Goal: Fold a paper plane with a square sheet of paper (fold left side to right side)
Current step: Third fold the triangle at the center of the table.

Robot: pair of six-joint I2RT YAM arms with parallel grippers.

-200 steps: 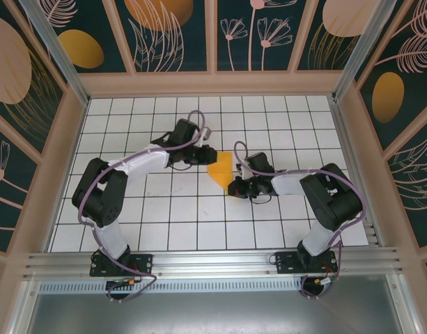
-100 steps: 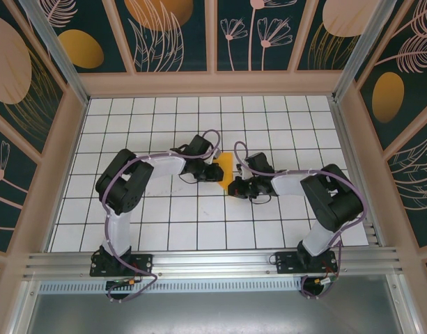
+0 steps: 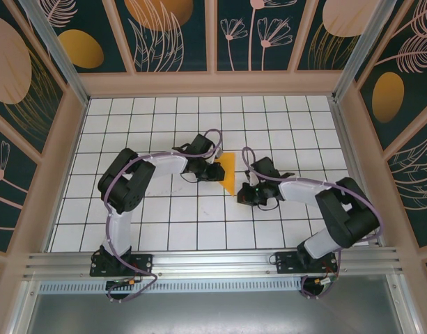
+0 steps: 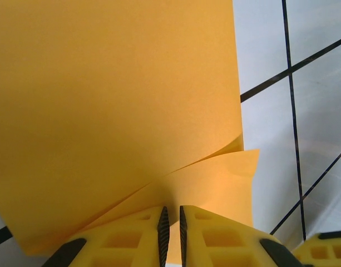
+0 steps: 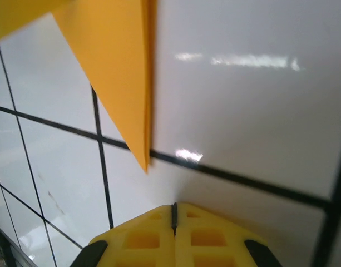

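At the middle of the surface (image 3: 178,216) lies the sheet of paper (image 3: 228,174), folded to a pointed wedge (plane half made). The left tool (image 4: 171,211) presses the paper down, jaws nearly together; the right tool (image 5: 174,207), shut and empty, sits beside the tip. The left-to-right fold looks unfinished.

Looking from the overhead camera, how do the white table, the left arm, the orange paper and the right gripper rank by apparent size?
1. table
2. left arm
3. paper and right gripper: they look roughly alike here, so I won't rank them.
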